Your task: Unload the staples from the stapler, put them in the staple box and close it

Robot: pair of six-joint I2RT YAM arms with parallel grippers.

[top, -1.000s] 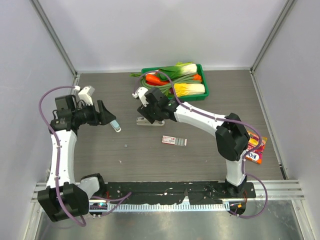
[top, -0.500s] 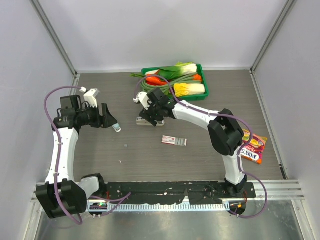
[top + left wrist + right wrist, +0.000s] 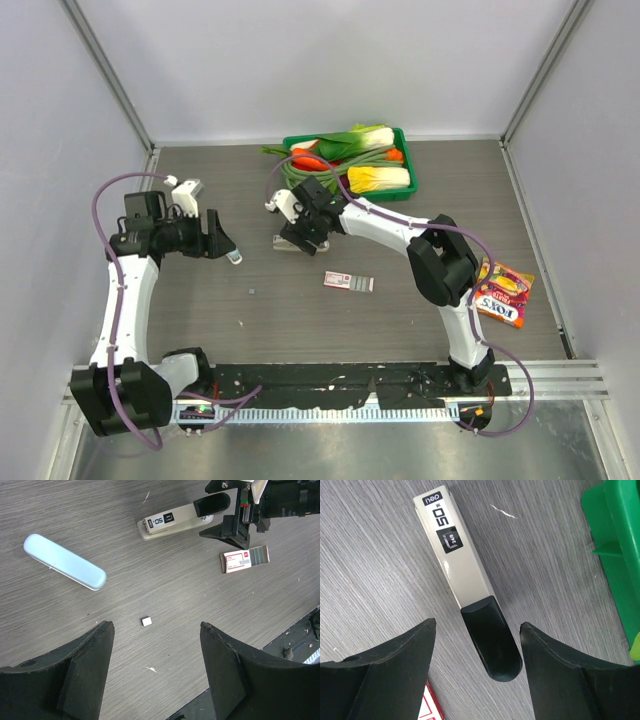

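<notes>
The stapler lies free on the worktop. Our left claw, spread, hovers near it. The staples lie nearby, so unloading looks begun.

The stapler, slim and pale blue with a white underside, is laid flat on the table, pointed from 11 to 5 o'clock in the top view. A tiny grey piece of the staples is seen apart at its 5 o'clock.

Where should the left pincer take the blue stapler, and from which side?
Probably across its narrow middle, from above. The blue stapler lies flat, long and slim with rounded ends; the open left pincer would need turning so its fingers meet the long sides.
</notes>
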